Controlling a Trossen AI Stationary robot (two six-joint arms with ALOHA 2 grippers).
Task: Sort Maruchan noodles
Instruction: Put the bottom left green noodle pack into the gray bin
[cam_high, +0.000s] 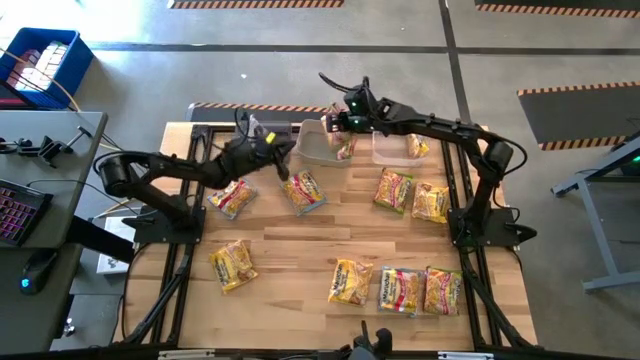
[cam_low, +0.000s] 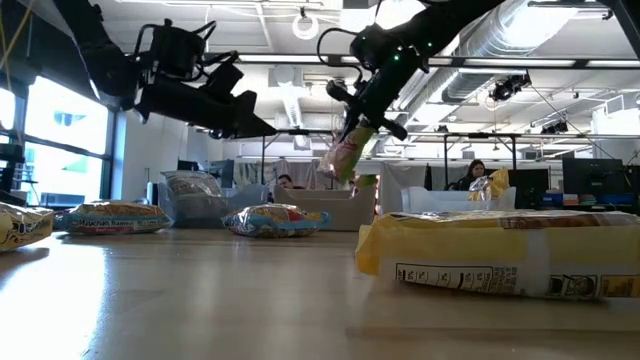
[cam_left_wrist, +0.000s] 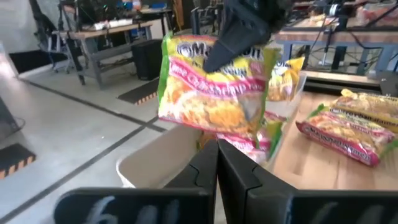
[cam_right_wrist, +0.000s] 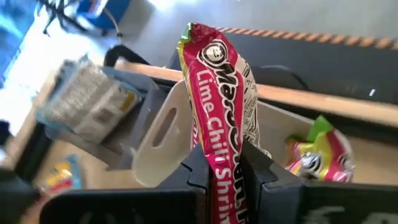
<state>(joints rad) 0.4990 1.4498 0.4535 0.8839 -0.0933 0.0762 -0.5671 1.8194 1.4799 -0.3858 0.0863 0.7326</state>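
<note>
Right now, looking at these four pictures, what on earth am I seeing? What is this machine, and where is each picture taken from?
You see two dark robot arms at a wooden table. One picture looks straight down, one looks level across the tabletop, and two come from cameras on the arms' wrists. Noodle packets lie scattered on the wood, and plastic bins stand at the far edge. The right tool is shut on a Lime Chili Shrimp packet, dangling it above a bin. The left tool is shut and empty, near the bins.

Held noodle packet (cam_right_wrist: 221, 112) reads "Lime Chili Shri…", brand name partly legible.
</note>
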